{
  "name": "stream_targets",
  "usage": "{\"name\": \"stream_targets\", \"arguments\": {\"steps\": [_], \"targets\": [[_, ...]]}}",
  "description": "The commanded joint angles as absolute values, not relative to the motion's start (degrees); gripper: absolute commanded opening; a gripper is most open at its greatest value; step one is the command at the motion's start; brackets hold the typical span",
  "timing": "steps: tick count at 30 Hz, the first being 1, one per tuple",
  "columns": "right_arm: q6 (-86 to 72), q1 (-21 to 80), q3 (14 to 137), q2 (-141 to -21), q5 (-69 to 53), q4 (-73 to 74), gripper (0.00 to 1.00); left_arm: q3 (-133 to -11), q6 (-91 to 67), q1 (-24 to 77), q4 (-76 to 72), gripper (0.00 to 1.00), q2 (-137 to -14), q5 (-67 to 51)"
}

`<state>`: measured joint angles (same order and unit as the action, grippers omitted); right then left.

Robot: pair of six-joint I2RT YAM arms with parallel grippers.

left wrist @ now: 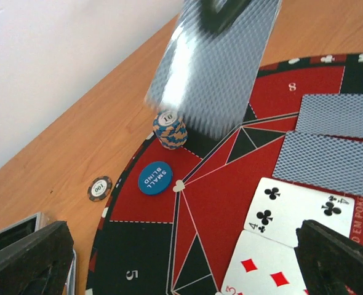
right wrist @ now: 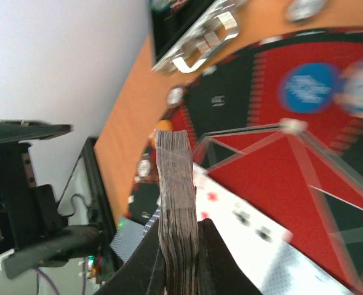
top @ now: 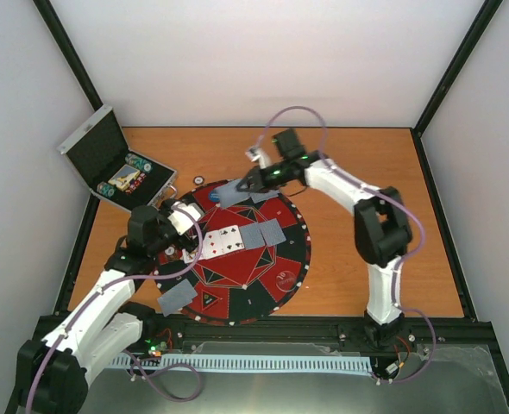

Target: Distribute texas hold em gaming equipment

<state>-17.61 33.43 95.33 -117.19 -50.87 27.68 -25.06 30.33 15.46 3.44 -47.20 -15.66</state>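
My right gripper (top: 253, 183) is shut on a thick deck of grey-blue-backed cards (top: 234, 193) and holds it above the far side of the round mat (top: 285, 276). The deck shows edge-on in the right wrist view (right wrist: 176, 196) and overhead in the left wrist view (left wrist: 212, 61). My left gripper (top: 185, 246) is open and empty, well above the mat's left side. Below it lie face-up cards, the 4 of clubs (left wrist: 298, 209) and a diamonds card (left wrist: 261, 270). Two face-down cards (left wrist: 326, 163) lie beside them. A blue SMALL BLIND button (left wrist: 155, 177) and a chip stack (left wrist: 170, 130) sit on the mat.
The open silver case (top: 121, 168) with chips stands at the far left of the table. A single 100 chip (left wrist: 99, 188) lies on the wood just off the mat. Two overlapping face-down cards lie at the mat's near left edge. Black frame posts stand around the table.
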Motion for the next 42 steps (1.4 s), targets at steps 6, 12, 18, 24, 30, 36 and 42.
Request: {"name": "stream_targets", "arguments": {"steps": [6,12,18,24,30,36,42], "targets": [[-20.73,4.28,67.78,-99.15,-49.31,18.80,0.03,-23.57,12.20,13.11,-0.82,1.00,-45.14,-15.17],[-23.43,-6.90,55.87,-98.51,-48.80,12.21,0.03,-23.72,-0.87,6.51,-1.64,1.00,-43.94,-13.32],[-24.97,-10.03,52.59,-103.23,-48.81,8.54,0.05,-22.42,-7.56,0.97,-1.61,1.00,-42.54,-14.16],[-24.28,-11.65,52.07,-104.90,-46.03,10.24,0.15,-21.80,-7.91,-0.44,-2.83,1.00,-41.73,-14.76],[-23.01,-12.45,51.94,-105.66,-44.42,13.02,0.29,-21.28,-7.00,-0.44,-3.69,1.00,-41.27,-14.33],[-21.69,-13.22,52.45,-104.54,-41.79,15.26,0.43,-21.14,-7.00,-0.53,-3.64,1.00,-40.63,-13.96],[-20.87,-13.67,51.59,-101.90,-39.56,16.84,0.81,-21.00,-7.08,-0.76,-3.91,1.00,-40.35,-13.65]]}}
